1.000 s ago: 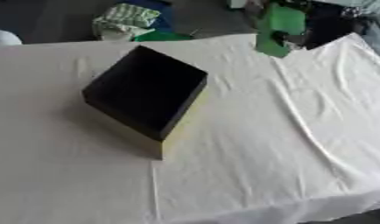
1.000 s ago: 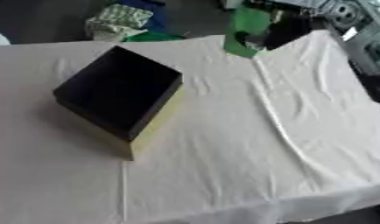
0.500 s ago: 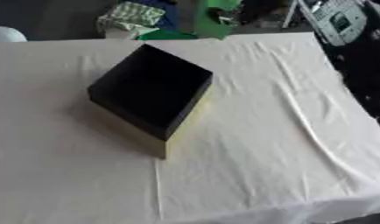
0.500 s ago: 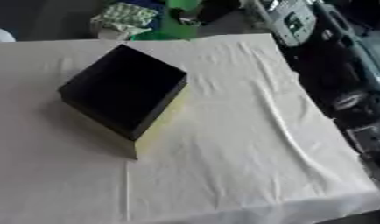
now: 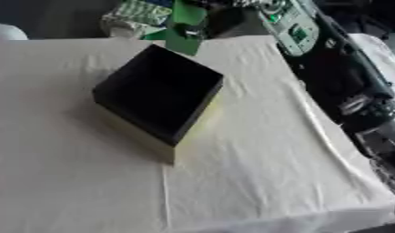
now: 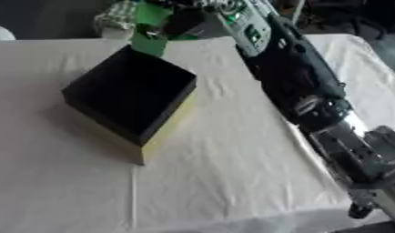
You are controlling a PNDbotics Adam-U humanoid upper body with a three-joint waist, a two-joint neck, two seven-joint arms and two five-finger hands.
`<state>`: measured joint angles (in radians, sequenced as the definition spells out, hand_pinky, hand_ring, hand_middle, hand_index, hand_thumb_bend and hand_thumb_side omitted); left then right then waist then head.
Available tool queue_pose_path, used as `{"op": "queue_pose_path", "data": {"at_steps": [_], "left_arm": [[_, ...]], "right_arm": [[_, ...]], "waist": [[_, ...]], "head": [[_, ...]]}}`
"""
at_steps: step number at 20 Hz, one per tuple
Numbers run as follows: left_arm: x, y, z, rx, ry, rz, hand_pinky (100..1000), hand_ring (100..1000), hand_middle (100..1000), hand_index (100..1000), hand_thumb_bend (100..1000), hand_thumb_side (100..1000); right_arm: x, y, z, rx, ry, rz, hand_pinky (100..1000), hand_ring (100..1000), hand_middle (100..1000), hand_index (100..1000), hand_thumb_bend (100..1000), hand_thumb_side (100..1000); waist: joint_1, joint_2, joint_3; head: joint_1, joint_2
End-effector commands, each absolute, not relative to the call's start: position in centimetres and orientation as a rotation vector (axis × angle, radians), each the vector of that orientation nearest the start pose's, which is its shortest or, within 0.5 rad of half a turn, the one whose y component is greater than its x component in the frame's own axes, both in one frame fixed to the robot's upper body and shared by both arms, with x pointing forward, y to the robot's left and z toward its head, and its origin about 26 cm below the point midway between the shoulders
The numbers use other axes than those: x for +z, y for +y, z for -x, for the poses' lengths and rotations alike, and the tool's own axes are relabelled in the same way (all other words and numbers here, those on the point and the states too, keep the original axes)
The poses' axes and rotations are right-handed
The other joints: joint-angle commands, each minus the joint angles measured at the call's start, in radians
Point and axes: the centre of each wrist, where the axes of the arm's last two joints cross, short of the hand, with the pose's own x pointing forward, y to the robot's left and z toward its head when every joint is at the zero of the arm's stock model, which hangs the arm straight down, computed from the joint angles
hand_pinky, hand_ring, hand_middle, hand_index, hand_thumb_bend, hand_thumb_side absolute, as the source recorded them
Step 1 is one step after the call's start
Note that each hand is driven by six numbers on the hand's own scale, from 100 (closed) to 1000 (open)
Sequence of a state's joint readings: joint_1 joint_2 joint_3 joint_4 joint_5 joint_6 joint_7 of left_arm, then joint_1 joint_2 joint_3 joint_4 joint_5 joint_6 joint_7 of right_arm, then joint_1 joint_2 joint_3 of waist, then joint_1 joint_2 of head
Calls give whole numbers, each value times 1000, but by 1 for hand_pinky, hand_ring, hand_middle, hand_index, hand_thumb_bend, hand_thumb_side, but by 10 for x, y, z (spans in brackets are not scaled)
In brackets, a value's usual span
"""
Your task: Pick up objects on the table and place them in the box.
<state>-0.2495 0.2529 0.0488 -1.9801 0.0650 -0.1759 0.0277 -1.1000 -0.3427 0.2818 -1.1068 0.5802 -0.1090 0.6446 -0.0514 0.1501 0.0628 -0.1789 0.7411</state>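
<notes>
The right arm [image 6: 300, 86] reaches in from the right side and stretches across to the far edge of the desk [image 5: 256, 182], where its hand [image 6: 184, 20] holds a flat green packet [image 5: 183, 28] up off the cloth. The dark fingers look curled around the packet's upper part, though the blur hides exactly how they sit. The packet hangs just beyond the far corner of the black box [image 5: 157, 98], which stands open-topped on the desk with a pale yellow side wall facing the near right. So the box's opening lies toward the robot and slightly left of the hand; the coming move is probably a short carry back over the far rim, followed by a release into the dark interior. The packet hangs roughly upright, long side pointing down. The left hand shows in neither view, so the right one does this job alone.
</notes>
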Motion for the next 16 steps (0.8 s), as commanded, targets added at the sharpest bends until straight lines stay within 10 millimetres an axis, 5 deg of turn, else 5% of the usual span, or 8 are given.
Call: {"op": "queue_pose_path", "data": {"at_steps": [1,16], "left_arm": [[189,263,-297,-217,-2438,-67,662,717,621,744,113,878],[206,256,-303,-204,-2524,-47,666,720,626,747,113,865]], "right_arm": [[285,-157,-468,1689,-1640,486,702,661,532,782,100,643],[245,-138,-474,1804,-1541,382,690,661,534,776,100,693]], "waist": [[4,-10,3],[-2,-7,20]], "head": [[-8,-13],[0,-8]]}}
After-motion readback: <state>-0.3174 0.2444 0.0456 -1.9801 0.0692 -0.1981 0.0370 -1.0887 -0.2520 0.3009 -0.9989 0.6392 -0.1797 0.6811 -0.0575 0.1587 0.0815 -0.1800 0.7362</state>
